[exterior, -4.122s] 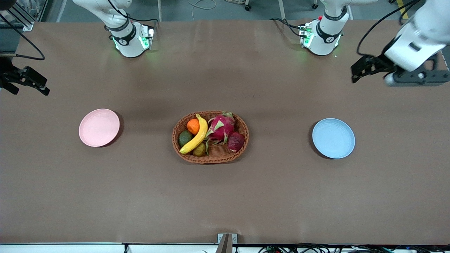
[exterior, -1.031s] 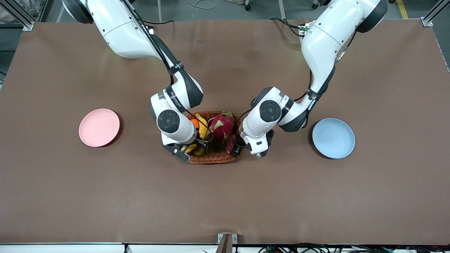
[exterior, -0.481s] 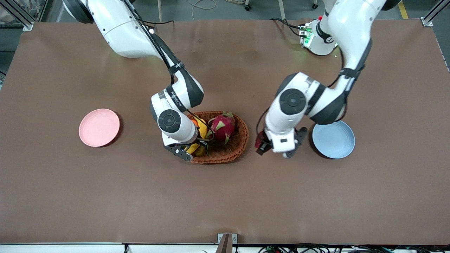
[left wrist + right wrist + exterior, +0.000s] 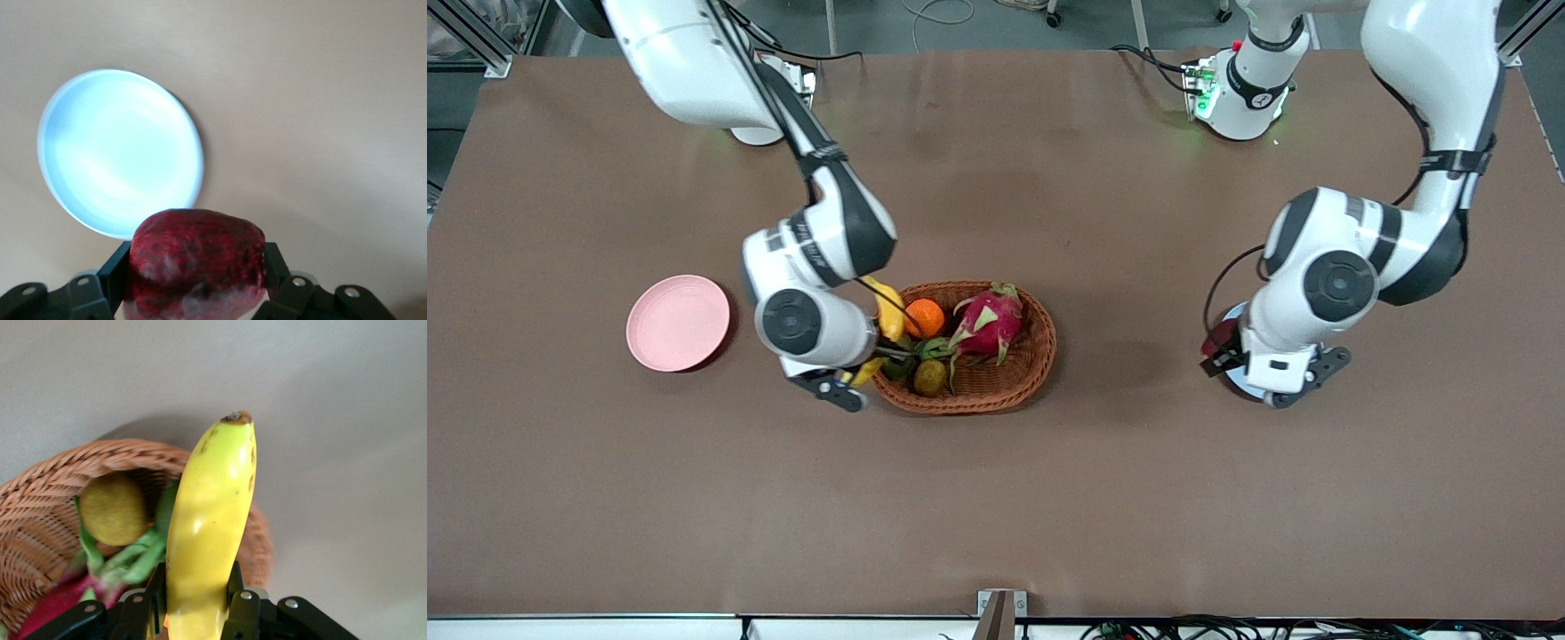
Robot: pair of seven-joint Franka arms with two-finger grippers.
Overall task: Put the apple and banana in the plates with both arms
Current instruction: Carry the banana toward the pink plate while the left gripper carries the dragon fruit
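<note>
Front view: right gripper [image 4: 852, 378] grips banana [image 4: 888, 311] over basket [image 4: 1040, 356] rim; left gripper [image 4: 1221, 354] clamps apple [image 4: 195, 263], blue plate [image 4: 120, 150] clearest from left wrist.

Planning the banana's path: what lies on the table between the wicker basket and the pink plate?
Front view: bare brown table between the basket and pink plate. Only the right gripper, holding the banana, hangs over the basket's edge there.

Wicker basket [image 4: 1040, 356] mid-table with dragon fruit [image 4: 987, 324], orange [image 4: 924, 317] and a brownish-green fruit [image 4: 930, 378]
</note>
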